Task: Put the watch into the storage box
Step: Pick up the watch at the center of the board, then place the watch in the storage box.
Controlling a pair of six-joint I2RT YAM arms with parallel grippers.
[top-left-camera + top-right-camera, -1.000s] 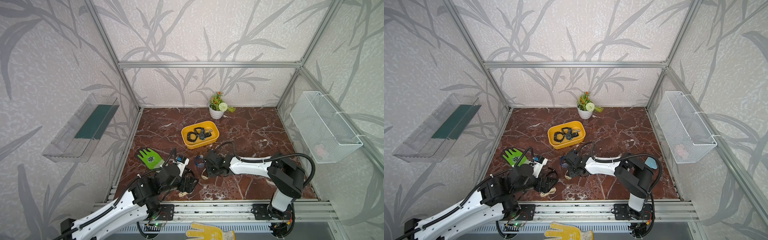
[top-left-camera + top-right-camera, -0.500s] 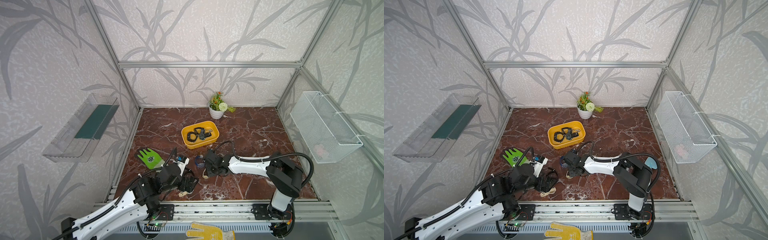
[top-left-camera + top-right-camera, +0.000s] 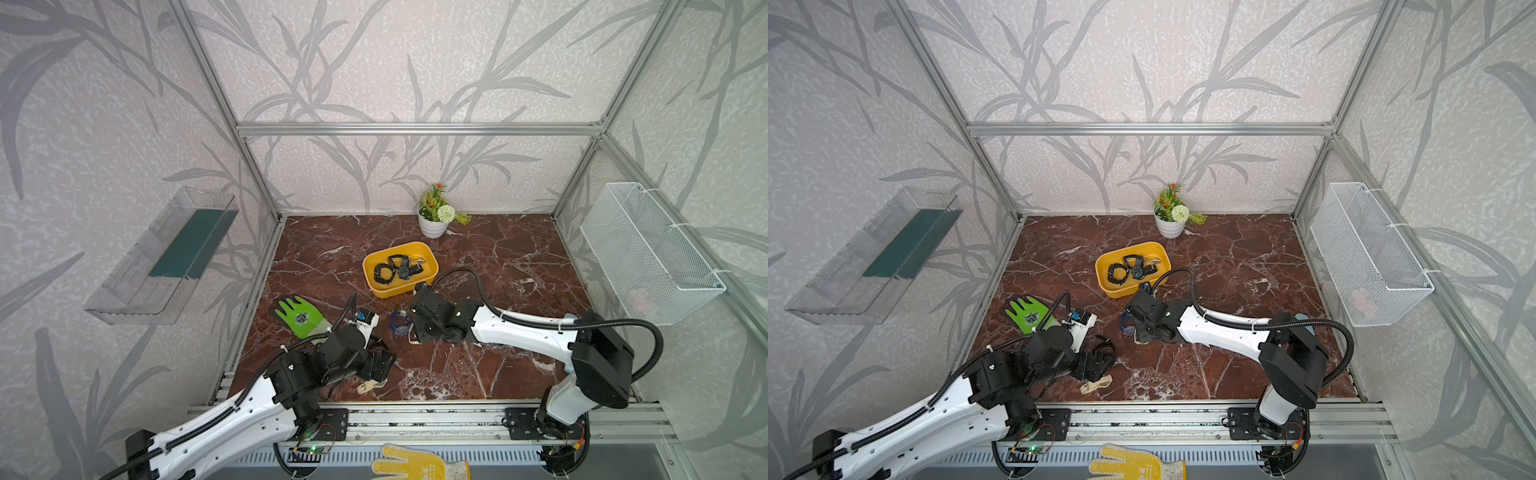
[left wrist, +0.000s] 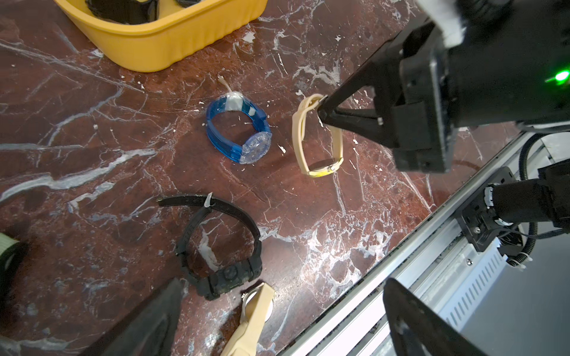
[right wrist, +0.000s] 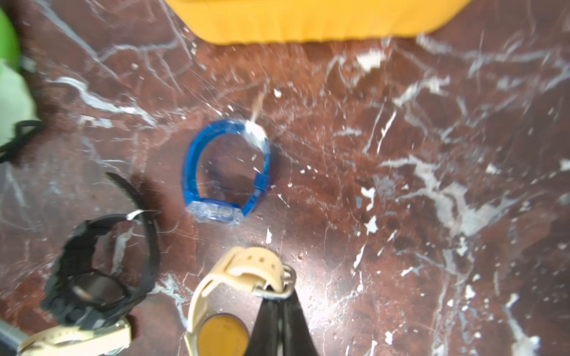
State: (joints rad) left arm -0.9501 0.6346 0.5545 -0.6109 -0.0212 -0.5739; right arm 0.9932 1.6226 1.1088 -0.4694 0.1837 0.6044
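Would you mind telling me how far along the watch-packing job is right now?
Done: black watches lie in the storage box. In hand: the right gripper is shut on the buckle end of a beige watch, outside the box. Left: boxing that one, plus the blue watch, loose black watch and second beige watch on the table.

Over last second: closed right gripper (image 5: 279,294) the rest of the way, now pinching buckle end of beige watch (image 5: 243,262) strap, well short of storage box (image 3: 397,291). Edged it slightly nearer storage box in both top views.
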